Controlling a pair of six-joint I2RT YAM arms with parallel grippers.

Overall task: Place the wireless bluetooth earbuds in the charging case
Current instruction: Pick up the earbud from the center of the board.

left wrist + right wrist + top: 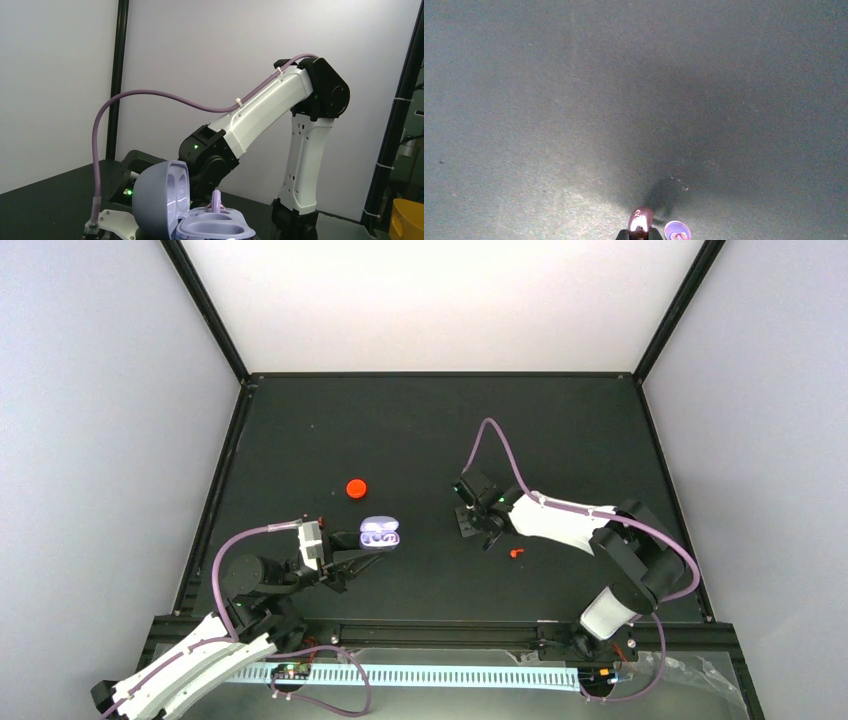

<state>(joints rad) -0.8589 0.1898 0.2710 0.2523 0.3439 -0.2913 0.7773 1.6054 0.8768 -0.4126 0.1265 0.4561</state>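
Note:
The charging case (380, 534) lies open left of the table's middle. In the left wrist view its lid (159, 200) stands upright and its base (220, 230) shows two wells. A purple earbud (217, 199) sticks up at the far well. My left gripper (356, 554) reaches the case's near-left edge and seems shut on it; its fingers are out of the wrist view. My right gripper (487, 530) is low over the mat, right of the case. In its wrist view it (640, 235) is shut on a small shiny dark red earbud (640, 221).
A round red cap (355, 488) lies behind the case. A small red bit (516, 552) lies near my right gripper. A tiny round purple piece with a reddish middle (677, 231) lies on the mat beside the right fingertips. Black frame rails edge the dark mat.

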